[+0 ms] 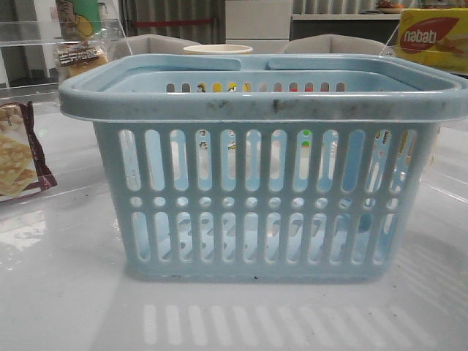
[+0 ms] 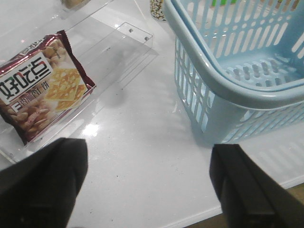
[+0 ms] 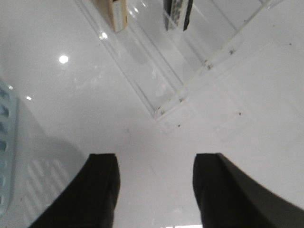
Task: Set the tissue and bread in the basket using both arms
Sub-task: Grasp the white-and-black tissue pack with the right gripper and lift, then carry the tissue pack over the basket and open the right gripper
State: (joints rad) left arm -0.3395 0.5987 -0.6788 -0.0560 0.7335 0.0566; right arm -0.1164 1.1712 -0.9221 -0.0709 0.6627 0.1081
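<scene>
The light blue basket (image 1: 263,183) stands in the middle of the table, and no task item shows inside it. It also shows in the left wrist view (image 2: 228,76) and at the edge of the right wrist view (image 3: 4,142). The bread (image 1: 79,58), a packet with a dark label, sits on a clear shelf at the back left. A black and white pack, which looks like the tissue (image 3: 176,13), stands on a clear shelf and is cut off by the frame edge. My left gripper (image 2: 149,149) is open and empty over bare table beside the basket. My right gripper (image 3: 156,161) is open and empty over the table.
A maroon-edged cracker packet (image 2: 40,88) lies on a clear acrylic tray (image 2: 118,52) left of the basket. A yellow nabati box (image 1: 433,40) stands at the back right. A cream cup (image 1: 217,50) stands behind the basket. A clear acrylic rack (image 3: 190,71) lies ahead of my right gripper.
</scene>
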